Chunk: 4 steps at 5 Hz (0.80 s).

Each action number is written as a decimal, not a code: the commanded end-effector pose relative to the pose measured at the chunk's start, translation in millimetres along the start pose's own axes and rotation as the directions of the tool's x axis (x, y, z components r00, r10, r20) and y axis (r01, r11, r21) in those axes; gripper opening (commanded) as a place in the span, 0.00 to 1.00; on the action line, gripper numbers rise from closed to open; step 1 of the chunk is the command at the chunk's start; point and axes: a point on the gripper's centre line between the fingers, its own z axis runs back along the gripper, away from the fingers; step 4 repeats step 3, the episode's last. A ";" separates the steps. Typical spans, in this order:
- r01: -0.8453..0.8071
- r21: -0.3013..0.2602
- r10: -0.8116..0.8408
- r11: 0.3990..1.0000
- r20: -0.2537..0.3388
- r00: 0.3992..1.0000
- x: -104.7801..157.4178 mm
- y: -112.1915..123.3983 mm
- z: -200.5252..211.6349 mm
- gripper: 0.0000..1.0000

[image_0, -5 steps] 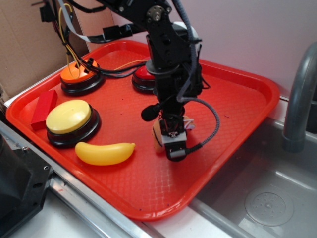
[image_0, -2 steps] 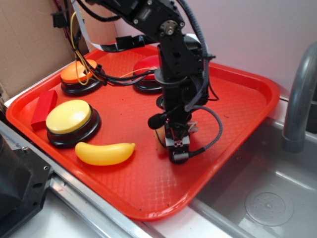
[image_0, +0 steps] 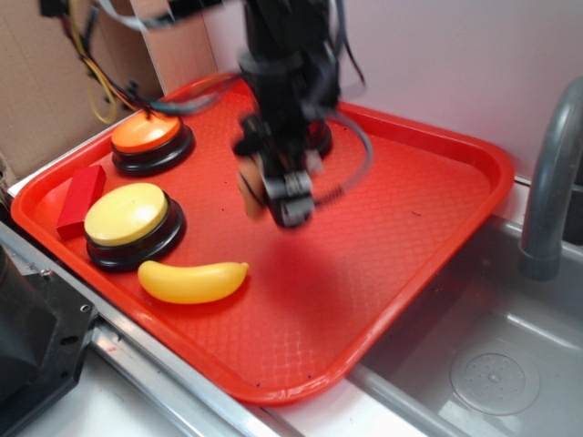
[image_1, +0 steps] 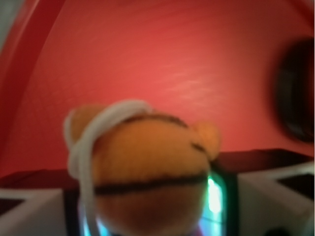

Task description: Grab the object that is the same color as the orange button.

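The little striped tiger toy (image_1: 147, 172) sits clamped in the end effector (image_0: 273, 193), held up off the red tray (image_0: 437, 182) near its middle; the wrist view shows it filling the space between the two fingers, its white string loop (image_1: 91, 137) draped over the head. It looks soft and very light, the sort of plush that squashes under the pads, so I'd judge the grip secure so long as the squeeze lands on the body and not on the loose string; nothing fragile about it, and not slippery either. The exterior view is blurred around the arm, so exactly how high the toy hangs I cannot say. The orange button (image_0: 146, 135) sits toward the back left of the tray, the yellow button (image_0: 127, 215) in front of it, and the yellow banana (image_0: 193, 280) lies near the front rim; a red block (image_0: 80, 197) leans at the left edge. The open stretch of tray to the right is bare; beyond its rim sits the sink (image_0: 492, 346) and a grey faucet (image_0: 551, 182).
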 end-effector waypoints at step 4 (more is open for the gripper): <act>-0.485 0.001 0.482 0.875 0.116 0.869 -43.1 67.6 76.6 0.00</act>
